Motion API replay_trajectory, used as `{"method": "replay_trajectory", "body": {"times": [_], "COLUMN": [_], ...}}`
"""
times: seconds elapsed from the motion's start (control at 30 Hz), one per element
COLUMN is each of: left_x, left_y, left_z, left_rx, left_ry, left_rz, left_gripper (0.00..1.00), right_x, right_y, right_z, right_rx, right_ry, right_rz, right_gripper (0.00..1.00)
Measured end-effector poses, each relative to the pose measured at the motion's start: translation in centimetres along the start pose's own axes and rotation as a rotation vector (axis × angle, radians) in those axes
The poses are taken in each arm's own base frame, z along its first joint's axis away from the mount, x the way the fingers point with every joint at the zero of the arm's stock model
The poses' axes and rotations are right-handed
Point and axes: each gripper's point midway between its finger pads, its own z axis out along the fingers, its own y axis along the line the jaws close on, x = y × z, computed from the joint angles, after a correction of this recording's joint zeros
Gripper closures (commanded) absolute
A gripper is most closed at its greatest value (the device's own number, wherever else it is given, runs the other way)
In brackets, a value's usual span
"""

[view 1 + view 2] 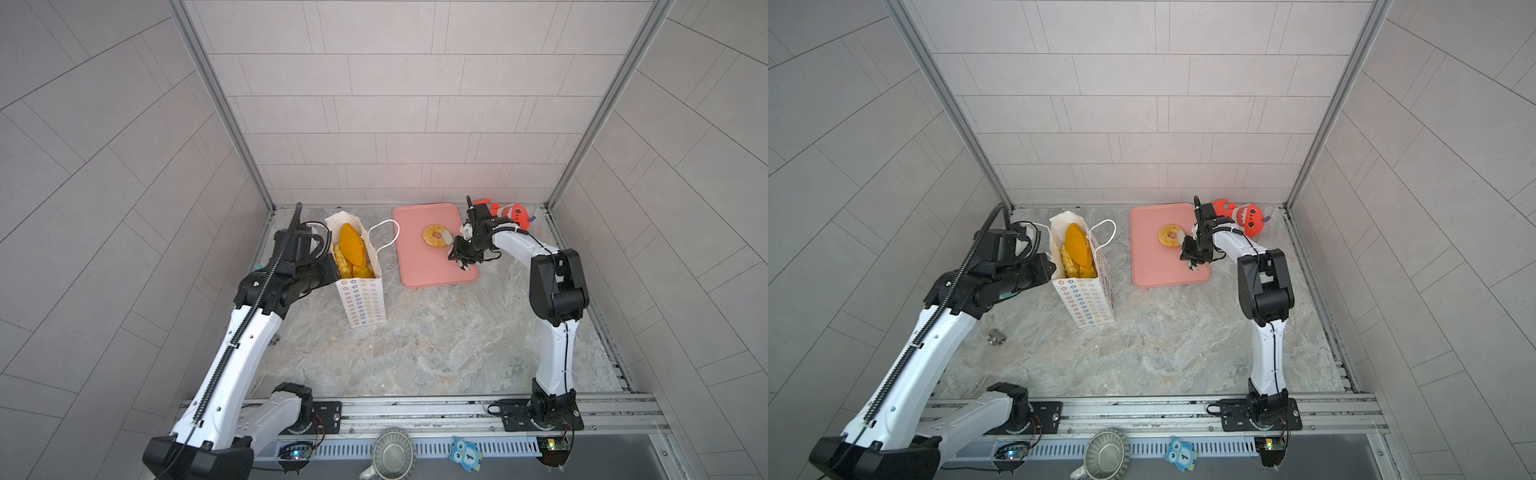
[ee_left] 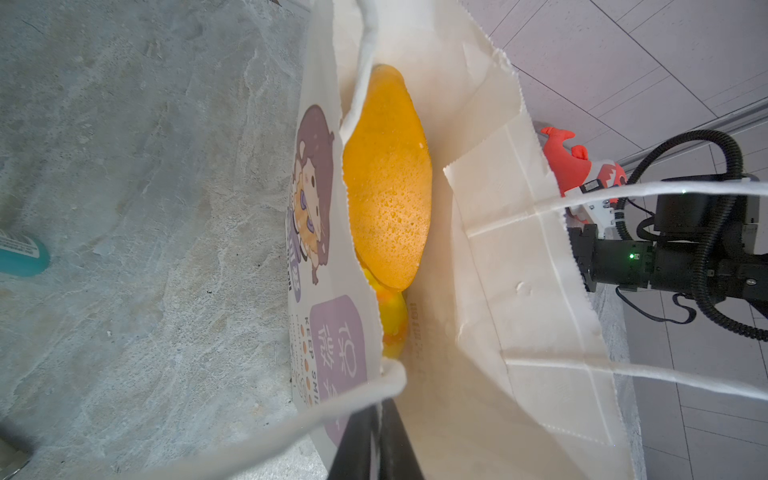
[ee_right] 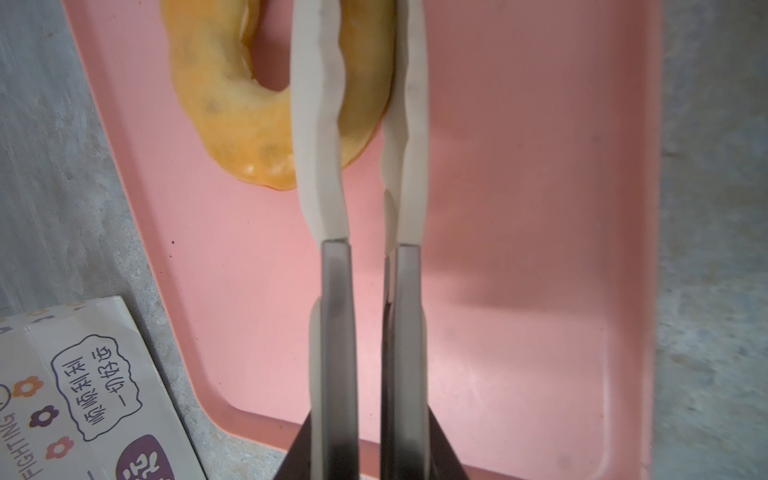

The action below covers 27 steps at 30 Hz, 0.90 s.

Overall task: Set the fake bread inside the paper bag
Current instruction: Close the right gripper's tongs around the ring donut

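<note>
Doughnut pinched, bag to its left!
The left gripper [image 2: 376, 440] has its jaws shut on the rim of the tall white paper bag [image 1: 361, 299], with golden toy loaves [image 1: 352, 245] inside. On the flat pink tray [image 1: 419, 266] the glossy golden ring doughnut [image 1: 428, 240] lies flat, and the right gripper [image 3: 362, 50] has its jaws clamped across its rim, one through the hole.

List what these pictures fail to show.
- Bread under the loaf: hidden by it and the bag walls in every view; count unknown.
- Left gripper: behind its arm in both top views; mostly cut off in the left wrist view.
- Doughnut: far side and right gripper tips cut off in the right wrist view.
- Teal object: cut by the left wrist view's edge; label too small.
</note>
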Motion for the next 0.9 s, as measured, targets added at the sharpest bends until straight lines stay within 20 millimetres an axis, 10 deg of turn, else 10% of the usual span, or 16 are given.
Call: {"method": "replay_trajectory", "body": {"times": [0.3,0.9], "left_x": [0.0,0.0], "left_y": [0.0,0.0], "left_z": [0.0,0.0], "left_rx": [-0.001,-0.001], "left_ry": [0.001,0.001], "left_rz": [0.0,0.0], "left_gripper": [0.9,0.9], "right_x": [-0.1,-1.2], "right_y": [0.1,2.9], "right_z": [-0.6,-7.7], "right_rx": [0.003,-0.036], "right_ry": [-0.012,-0.148], "right_rz": [0.002,-0.042], "right_gripper": [0.76,0.77]}}
